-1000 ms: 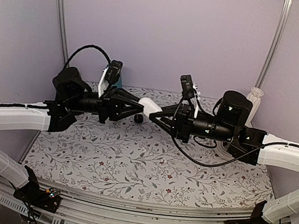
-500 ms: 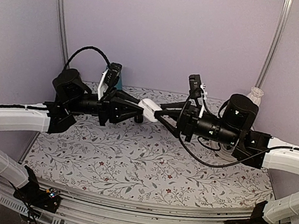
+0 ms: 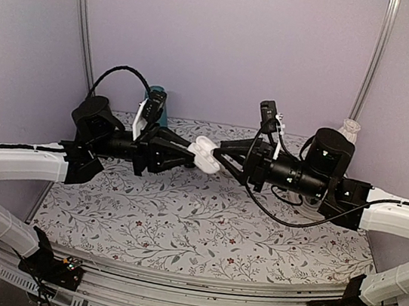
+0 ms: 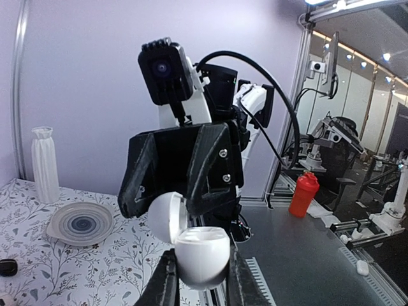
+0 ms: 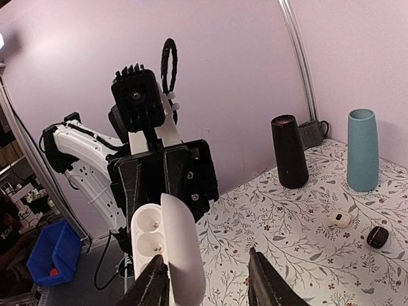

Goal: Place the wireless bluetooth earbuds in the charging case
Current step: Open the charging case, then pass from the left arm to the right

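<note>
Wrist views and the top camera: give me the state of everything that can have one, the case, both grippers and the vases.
charging case: open, held off the table.
lid: swung up, between the right gripper's fingers.
left gripper: shut on the charging case.
right gripper: open, not clamped.
teal vase: upright.
white vase: upright.
dark cylinder: upright.
</note>
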### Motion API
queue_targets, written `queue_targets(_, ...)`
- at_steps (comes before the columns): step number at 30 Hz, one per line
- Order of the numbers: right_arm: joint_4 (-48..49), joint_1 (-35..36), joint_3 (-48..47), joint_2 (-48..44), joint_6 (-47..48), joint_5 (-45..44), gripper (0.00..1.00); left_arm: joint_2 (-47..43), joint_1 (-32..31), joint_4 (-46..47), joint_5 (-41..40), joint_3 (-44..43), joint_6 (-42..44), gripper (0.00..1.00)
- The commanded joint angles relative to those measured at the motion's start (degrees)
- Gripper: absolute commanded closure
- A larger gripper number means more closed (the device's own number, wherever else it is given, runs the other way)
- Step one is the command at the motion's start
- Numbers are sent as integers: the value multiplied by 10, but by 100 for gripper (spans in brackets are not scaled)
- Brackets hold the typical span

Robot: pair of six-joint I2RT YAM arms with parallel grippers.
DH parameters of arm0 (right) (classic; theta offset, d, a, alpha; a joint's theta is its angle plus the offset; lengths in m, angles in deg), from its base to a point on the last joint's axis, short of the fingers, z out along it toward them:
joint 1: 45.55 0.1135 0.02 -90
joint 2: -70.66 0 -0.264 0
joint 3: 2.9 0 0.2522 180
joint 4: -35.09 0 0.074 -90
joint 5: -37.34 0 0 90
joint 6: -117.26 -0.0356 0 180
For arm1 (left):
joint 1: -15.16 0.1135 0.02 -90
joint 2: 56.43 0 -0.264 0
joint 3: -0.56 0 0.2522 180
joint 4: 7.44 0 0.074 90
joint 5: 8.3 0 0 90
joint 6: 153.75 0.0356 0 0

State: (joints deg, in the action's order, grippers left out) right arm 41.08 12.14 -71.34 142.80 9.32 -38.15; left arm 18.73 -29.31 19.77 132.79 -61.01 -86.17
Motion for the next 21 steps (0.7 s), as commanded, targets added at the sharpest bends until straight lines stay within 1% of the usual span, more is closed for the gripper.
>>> queue_targets(1,-8,-1,-20,16,3,56,59,-13,-6,16,-22,7,5,100)
queue_targets(3,-19,-2,-29,25,3,63,61,-10,-5,17,-24,5,3,100)
queue_targets(4,-21,-2,-30,28,3,64,65,-9,-6,17,-24,5,3,100)
queue_targets(6,-21,-2,-28,26,2,57,70,-9,-6,15,-24,5,4,100)
queue_targets(9,-20,-1,-26,20,0,43,72,-10,-6,10,-24,6,8,100)
queue_targets(16,-17,-1,-22,9,-2,37,71,-9,-6,3,-26,8,11,100)
queue_targets(19,-9,-1,-19,6,-7,39,66,-7,-6,3,-26,7,12,100)
queue_targets(21,-6,-2,-19,5,-10,40,65,-7,-6,3,-26,8,12,100)
